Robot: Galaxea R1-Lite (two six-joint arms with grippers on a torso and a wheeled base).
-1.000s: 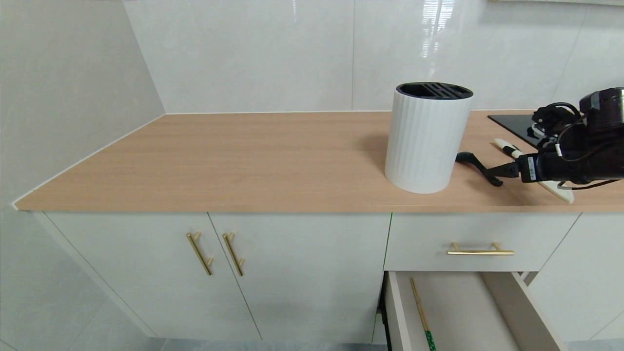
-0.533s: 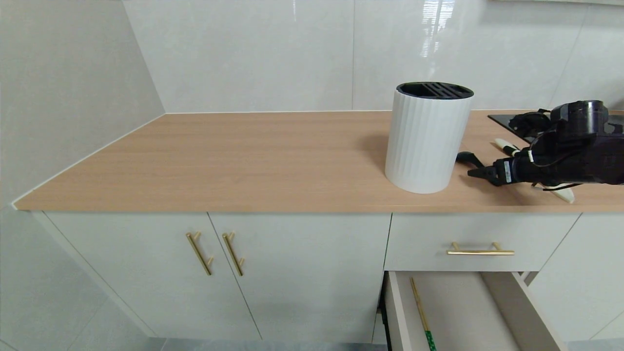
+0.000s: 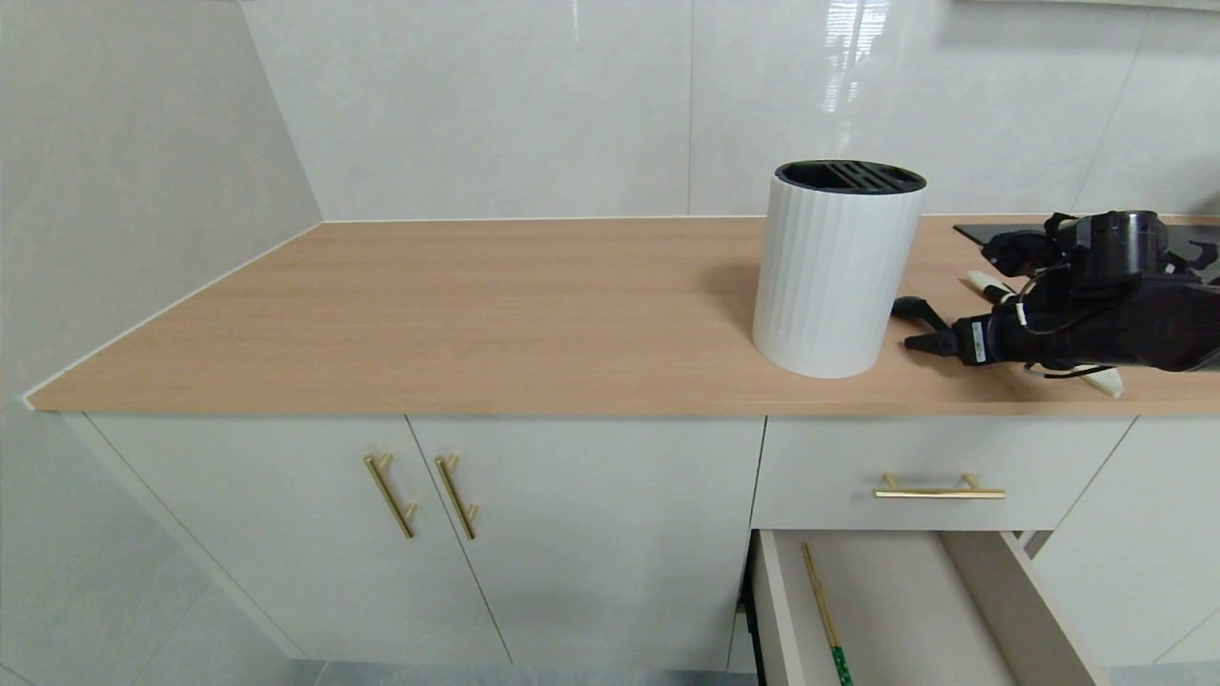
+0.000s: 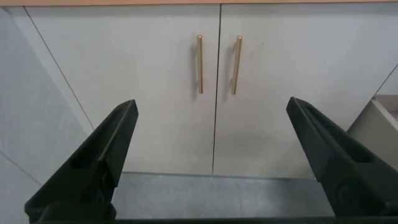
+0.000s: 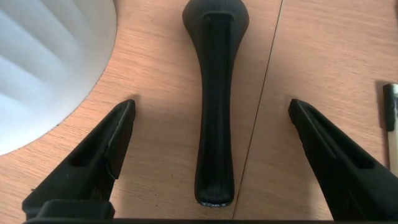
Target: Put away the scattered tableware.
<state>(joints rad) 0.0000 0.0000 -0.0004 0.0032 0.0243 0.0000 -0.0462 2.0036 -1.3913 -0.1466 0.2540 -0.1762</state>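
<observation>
A black utensil handle point(image 3: 910, 307) point(image 5: 214, 106) lies on the wooden counter point(image 3: 477, 305), just right of a white ribbed knife block point(image 3: 834, 272) point(image 5: 43, 62). My right gripper point(image 3: 923, 343) point(image 5: 211, 111) is open and low over the counter, one finger on each side of the handle, not touching it. A white-handled knife point(image 3: 991, 289) lies behind the right arm, and its pale tip point(image 3: 1104, 383) shows below the arm. My left gripper point(image 4: 211, 124) is open, holds nothing, and faces the cabinet doors point(image 4: 217, 93).
A lower drawer point(image 3: 1020, 610) stands open at the bottom right with chopsticks point(image 3: 822, 610) inside. A shut drawer with a gold handle point(image 3: 939, 493) is above it. A black cooktop point(image 3: 996, 238) sits at the counter's far right. The counter's left half is bare wood.
My right gripper has moved left toward the knife block and now straddles the black handle. The handle and the block have not moved.
</observation>
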